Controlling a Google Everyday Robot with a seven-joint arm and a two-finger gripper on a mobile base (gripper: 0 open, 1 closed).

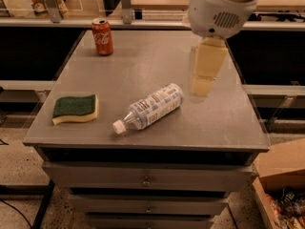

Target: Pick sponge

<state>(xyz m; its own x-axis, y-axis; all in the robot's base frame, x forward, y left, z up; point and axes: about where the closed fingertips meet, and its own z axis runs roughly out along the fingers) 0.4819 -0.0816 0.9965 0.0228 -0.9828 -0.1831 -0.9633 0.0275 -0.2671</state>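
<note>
A flat sponge (75,109), dark green on top over pale yellow foam, lies at the left edge of a grey metal table (224,123), near its front left corner and touching nothing else. Behind it, at the upper left of the tabletop, a red soda can (102,36) stands upright. A clear plastic bottle (150,108) lies on its side at the centre, white cap toward the lower left. Right of centre, the robot's white arm (220,6) enters from the top of the frame, which cuts off everything above its rounded wrist housing. Below it the pale yellow gripper (202,87) points straight down, above the table's right half and well apart from the sponge. Whether the gripper is spread or closed cannot be made out. At lower right, a cardboard box (281,166) is cut off by the frame edge, its contents unclear.
</note>
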